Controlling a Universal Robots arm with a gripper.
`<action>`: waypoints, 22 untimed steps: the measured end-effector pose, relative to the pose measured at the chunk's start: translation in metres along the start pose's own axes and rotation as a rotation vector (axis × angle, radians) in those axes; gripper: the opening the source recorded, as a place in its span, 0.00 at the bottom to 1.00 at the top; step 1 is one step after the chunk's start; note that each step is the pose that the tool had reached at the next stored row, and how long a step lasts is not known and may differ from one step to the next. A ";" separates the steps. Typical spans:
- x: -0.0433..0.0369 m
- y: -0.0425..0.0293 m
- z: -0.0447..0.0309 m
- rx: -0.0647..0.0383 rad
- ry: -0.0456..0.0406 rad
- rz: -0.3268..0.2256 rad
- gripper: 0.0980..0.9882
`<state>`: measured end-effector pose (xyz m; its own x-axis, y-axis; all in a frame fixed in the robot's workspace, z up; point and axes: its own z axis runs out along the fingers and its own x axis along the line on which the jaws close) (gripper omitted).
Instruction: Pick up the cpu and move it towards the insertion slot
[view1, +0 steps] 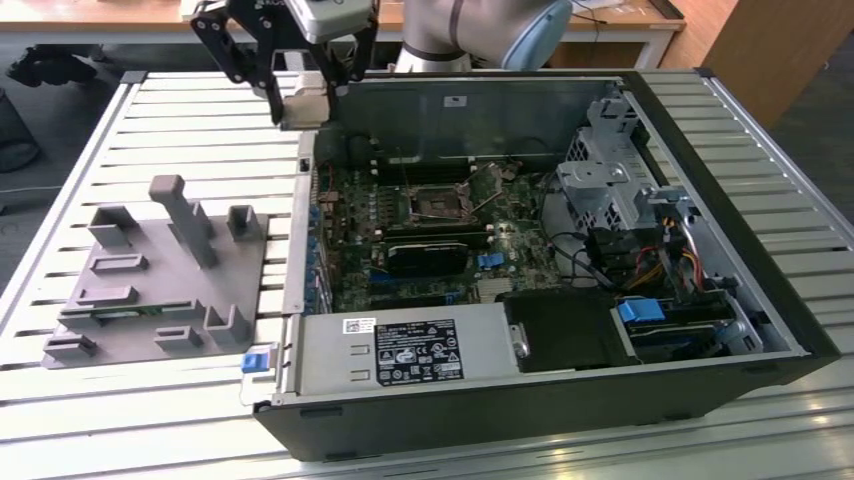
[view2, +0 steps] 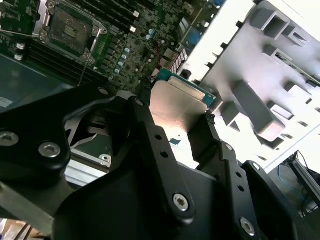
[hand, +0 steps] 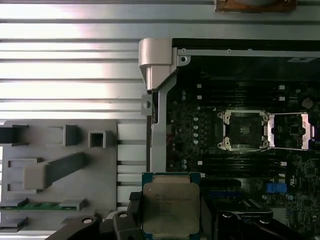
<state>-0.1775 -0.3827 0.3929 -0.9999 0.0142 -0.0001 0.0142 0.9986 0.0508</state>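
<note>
Above case edge | jaws grasping cpu (hand: 170, 208) | first wrist view: insertion slot (hand: 245, 130) apart

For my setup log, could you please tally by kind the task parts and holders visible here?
cpu, held by the gripper: 1
insertion slot, open on the motherboard: 1
computer case: 1
grey parts fixture: 1
green memory strip on the fixture: 1
Total: 5

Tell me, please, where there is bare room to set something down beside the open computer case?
Bare ribbed table lies between the gray fixture tray and the table's far edge, and in front of the tray. Inside the computer case it is crowded: motherboard, cables and drive bays. The gripper holds the cpu over the case's corner.
</note>
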 end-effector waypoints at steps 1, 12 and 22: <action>-0.0013 0.0005 0.0000 0.000 0.0000 0.000 0.50; -0.0143 0.0044 0.0002 0.000 0.0001 0.000 0.50; -0.0283 0.0101 0.0006 0.000 0.0000 0.000 0.50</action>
<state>-0.1492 -0.3730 0.3928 -0.9999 0.0142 -0.0001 0.0141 0.9986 0.0508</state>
